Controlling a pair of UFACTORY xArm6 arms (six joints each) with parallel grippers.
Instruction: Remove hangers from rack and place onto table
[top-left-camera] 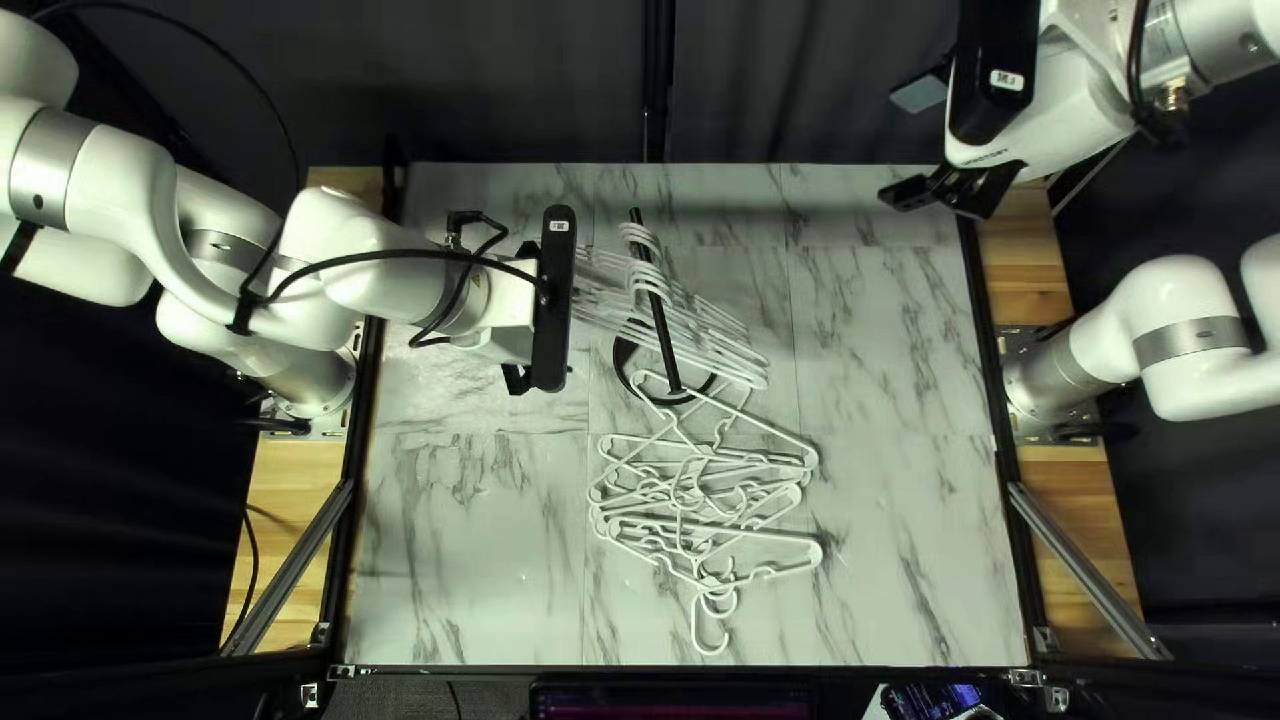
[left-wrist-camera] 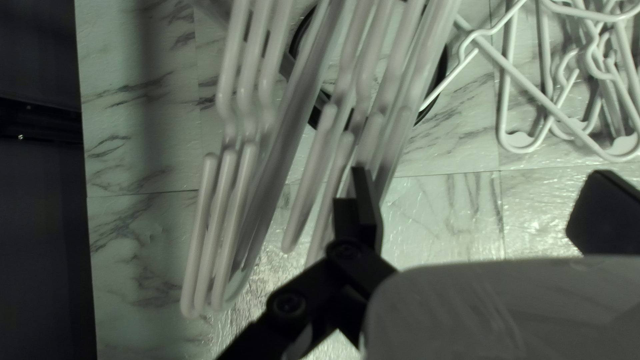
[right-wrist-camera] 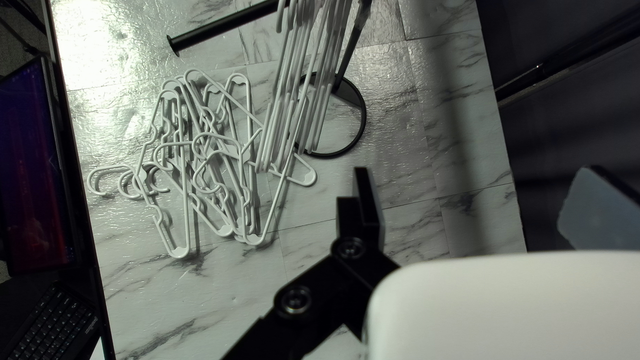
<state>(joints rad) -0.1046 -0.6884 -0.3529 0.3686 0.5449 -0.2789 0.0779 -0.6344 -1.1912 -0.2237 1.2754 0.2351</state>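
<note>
Top left view: white plastic hangers [top-left-camera: 695, 336] hang on black metal rack [top-left-camera: 659, 320]; loose pile [top-left-camera: 688, 496] lies on marbled table [top-left-camera: 467, 574]. Left gripper [top-left-camera: 524, 318] beside hung hangers, right gripper [top-left-camera: 903, 144] well apart; both spread.

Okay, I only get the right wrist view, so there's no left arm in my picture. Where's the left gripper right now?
Observer: The left gripper is beside the hung hangers, on their side nearer the left arm's base.
Operator: Has it got one of them?
Observer: No. Its fingers stand wide apart, with no hanger gripped between them.
Operator: My view cuts off the tops of the hung ones. How do they hang?
Observer: The top left view shows their hooks over the black bar of the rack.
</note>
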